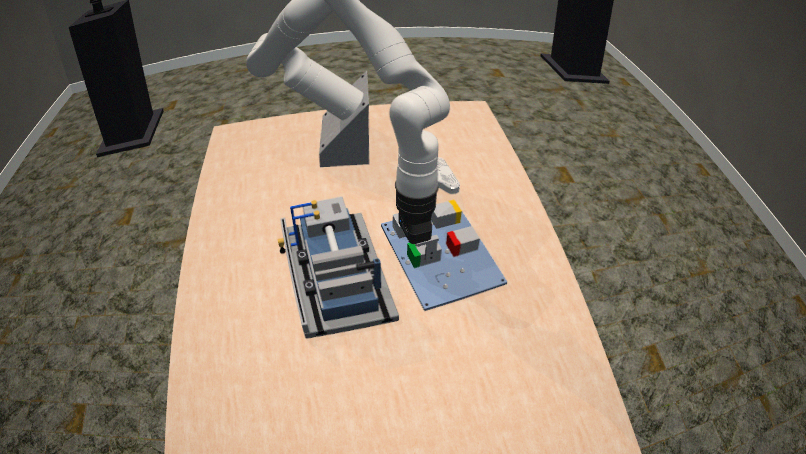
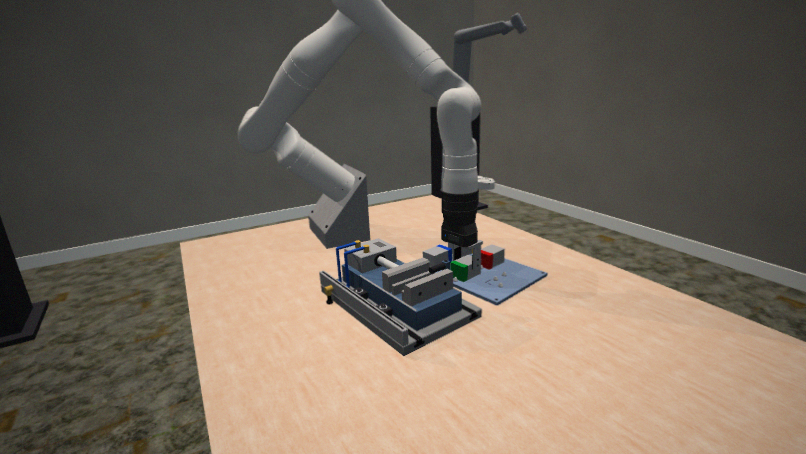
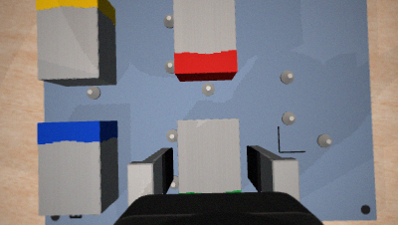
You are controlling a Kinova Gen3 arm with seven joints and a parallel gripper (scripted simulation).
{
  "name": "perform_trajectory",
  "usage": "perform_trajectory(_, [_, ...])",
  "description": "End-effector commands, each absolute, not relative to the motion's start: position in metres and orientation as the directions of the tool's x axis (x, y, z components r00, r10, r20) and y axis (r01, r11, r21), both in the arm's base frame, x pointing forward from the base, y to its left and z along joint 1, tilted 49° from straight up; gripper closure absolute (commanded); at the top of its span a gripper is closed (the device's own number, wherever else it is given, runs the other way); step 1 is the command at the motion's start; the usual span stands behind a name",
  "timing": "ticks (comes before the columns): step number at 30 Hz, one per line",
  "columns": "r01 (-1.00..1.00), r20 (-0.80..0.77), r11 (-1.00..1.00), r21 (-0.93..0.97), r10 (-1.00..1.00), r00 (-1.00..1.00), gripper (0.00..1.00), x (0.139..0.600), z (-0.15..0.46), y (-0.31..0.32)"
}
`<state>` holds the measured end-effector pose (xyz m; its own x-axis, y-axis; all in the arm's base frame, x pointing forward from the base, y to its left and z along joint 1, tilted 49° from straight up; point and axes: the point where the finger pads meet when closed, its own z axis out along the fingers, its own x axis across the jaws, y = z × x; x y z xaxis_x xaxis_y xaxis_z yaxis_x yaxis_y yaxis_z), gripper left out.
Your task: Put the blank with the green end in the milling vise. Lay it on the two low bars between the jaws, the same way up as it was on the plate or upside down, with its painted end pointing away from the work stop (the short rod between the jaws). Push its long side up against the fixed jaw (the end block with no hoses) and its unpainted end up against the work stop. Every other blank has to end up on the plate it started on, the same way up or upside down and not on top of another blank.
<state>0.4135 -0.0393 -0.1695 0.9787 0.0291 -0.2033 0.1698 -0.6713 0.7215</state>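
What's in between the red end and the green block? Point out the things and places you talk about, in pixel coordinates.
One small round pin (image 3: 208, 90), standing on the blue plate (image 3: 259, 105). The wrist view shows it between the red end (image 3: 205, 64) and the green-ended block (image 3: 209, 154).

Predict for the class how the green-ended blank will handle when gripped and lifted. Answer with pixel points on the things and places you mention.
The green-ended blank (image 1: 414, 255) (image 2: 459, 270) (image 3: 209, 156) looks solid and blocky, so probably stiff. Its flat sides suggest it won't roll. Its metallic grey look hints at some weight.

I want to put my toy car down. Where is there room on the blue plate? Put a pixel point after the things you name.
Maybe on the plate (image 1: 468, 276) (image 2: 521, 276) (image 3: 333, 40), between the red block (image 1: 465, 240) (image 2: 492, 257) (image 3: 205, 35) and the pegs' far edge. It's crowded around the green block (image 1: 424, 254) (image 2: 465, 267) (image 3: 209, 154), between open fingers.
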Motion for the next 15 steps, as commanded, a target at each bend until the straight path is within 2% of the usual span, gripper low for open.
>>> perform_trajectory(1, [0.170, -0.203, -0.671, 0.721, 0.029, 0.979, 0.00, 0.4136, -0.1702, -0.0399])
perform_trajectory(15, [0.170, -0.203, -0.671, 0.721, 0.030, 0.979, 0.00, 0.4131, -0.1727, -0.0428])
